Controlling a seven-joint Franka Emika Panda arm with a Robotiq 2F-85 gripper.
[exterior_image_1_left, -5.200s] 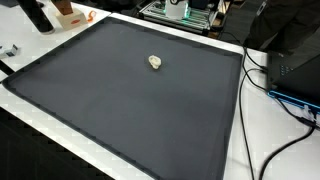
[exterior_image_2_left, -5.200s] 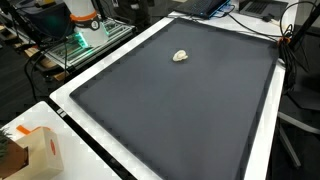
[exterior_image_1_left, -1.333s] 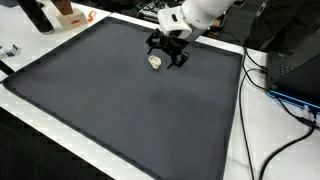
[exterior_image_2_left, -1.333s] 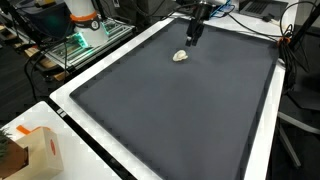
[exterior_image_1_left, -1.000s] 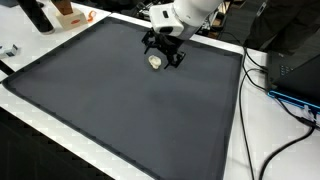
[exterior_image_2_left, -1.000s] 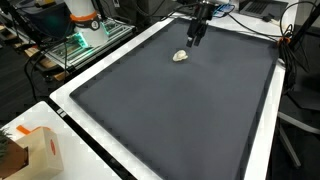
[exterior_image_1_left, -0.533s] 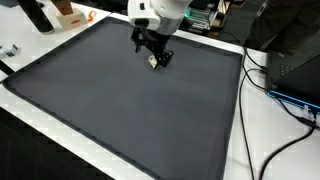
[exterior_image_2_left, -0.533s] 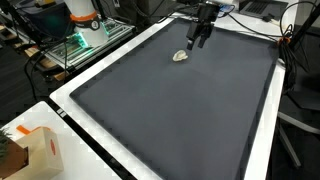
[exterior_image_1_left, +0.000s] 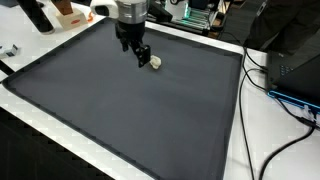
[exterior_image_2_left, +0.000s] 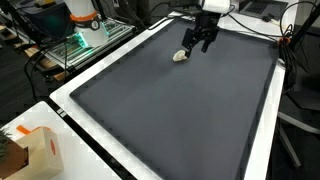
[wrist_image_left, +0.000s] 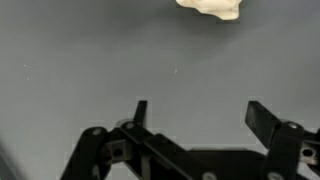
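Note:
A small cream-white lumpy object (exterior_image_1_left: 155, 62) lies on the dark grey mat (exterior_image_1_left: 120, 110) near its far edge; it also shows in the other exterior view (exterior_image_2_left: 181, 56) and at the top edge of the wrist view (wrist_image_left: 211, 8). My gripper (exterior_image_1_left: 140, 55) hovers above the mat beside the object, seen also in an exterior view (exterior_image_2_left: 197, 44). In the wrist view the gripper (wrist_image_left: 198, 112) has its fingers spread wide with only bare mat between them. It holds nothing.
The mat (exterior_image_2_left: 180, 110) lies on a white table (exterior_image_1_left: 250, 130). Cables (exterior_image_1_left: 262, 85) run along one side. A dark bottle and an orange-brown box (exterior_image_1_left: 62, 12) stand at a far corner. A cardboard box (exterior_image_2_left: 30, 155) sits at the near corner. Electronics racks (exterior_image_2_left: 85, 35) stand beyond the table.
The arm has come into view and swept across the far part of the mat. The gripper has passed from one side of the cream object to its other side. The object has not moved.

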